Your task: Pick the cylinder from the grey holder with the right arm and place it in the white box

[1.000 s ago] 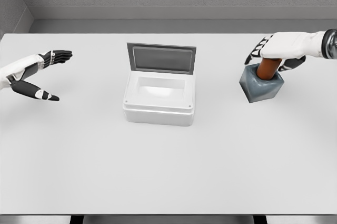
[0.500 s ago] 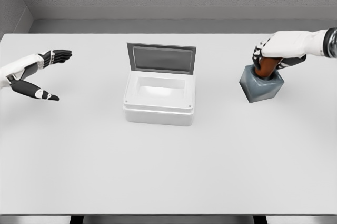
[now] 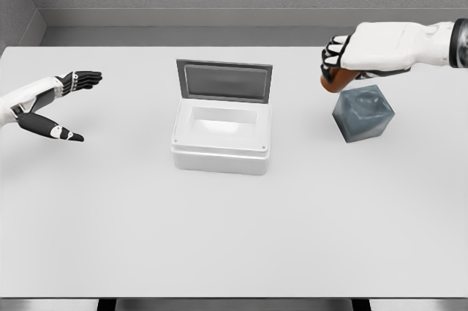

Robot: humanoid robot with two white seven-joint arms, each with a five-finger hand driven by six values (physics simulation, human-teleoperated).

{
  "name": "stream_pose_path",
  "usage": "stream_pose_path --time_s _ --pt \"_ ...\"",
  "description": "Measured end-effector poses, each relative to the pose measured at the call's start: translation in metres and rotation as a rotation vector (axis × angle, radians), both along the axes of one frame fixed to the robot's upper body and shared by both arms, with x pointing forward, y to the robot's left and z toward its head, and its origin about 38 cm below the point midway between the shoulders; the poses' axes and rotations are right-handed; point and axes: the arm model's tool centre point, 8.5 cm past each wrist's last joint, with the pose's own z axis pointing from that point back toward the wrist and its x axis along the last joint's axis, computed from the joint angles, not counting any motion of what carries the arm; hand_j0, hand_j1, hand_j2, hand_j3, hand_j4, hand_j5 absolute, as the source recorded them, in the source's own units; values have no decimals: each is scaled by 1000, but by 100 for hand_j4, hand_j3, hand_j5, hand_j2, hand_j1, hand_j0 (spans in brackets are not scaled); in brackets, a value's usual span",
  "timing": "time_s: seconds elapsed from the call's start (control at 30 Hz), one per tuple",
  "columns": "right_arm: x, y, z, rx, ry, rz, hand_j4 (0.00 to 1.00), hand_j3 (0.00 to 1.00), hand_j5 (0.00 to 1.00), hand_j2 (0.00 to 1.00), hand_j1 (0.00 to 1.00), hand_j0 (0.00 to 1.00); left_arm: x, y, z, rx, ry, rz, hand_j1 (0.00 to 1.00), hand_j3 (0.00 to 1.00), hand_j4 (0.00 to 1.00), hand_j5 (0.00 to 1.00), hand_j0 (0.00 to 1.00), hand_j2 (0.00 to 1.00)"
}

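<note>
Cylinder: clear of grey holder, above its far-left edge, tilted
Right hand: clenched around cylinder, only lower end visible
Left hand: far left, fingers relaxed, idle
White box: lid up, well left
Risk: tilted grip slipping mid-carry; clipping raised lid on approach
</note>
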Motion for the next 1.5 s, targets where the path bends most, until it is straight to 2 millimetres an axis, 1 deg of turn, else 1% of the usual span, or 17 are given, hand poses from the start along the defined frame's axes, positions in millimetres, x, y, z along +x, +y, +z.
stream_pose_path --time_s 0.17,0.27,0.37,0.5,0.63,0.77,0.93,1.23,1.5 --pt "-12 55 -16 5 30 150 16 16 16 16 16 16 0 0 0 0 0 0 100 100 100 100 100 100" --pt "-20 74 -20 6 33 208 16 16 16 16 16 16 0 0 0 0 0 1 100 100 100 100 100 100" --pt "-28 85 -19 9 28 250 17 17 17 17 17 17 0 0 1 0 -2 1 100 100 100 100 100 100" --pt "-29 94 -19 20 31 271 17 17 17 17 17 17 0 0 0 0 -1 1 100 100 100 100 100 100" --pt "-19 103 -21 36 42 265 17 17 17 17 17 17 0 0 0 0 -1 2 100 100 100 100 100 100" --pt "-6 104 -27 45 63 234 18 18 18 18 18 18 0 0 0 0 -1 2 100 100 100 100 100 100" --pt "0 106 -32 49 76 219 19 19 19 19 19 19 0 1 0 0 -1 2 100 100 100 100 100 100" --pt "5 103 -43 32 102 200 20 20 20 20 20 20 0 1 0 1 -1 2 100 100 100 100 100 100" --pt "4 112 -47 34 111 216 20 20 20 20 20 20 0 1 0 1 -1 2 100 100 100 100 100 100"
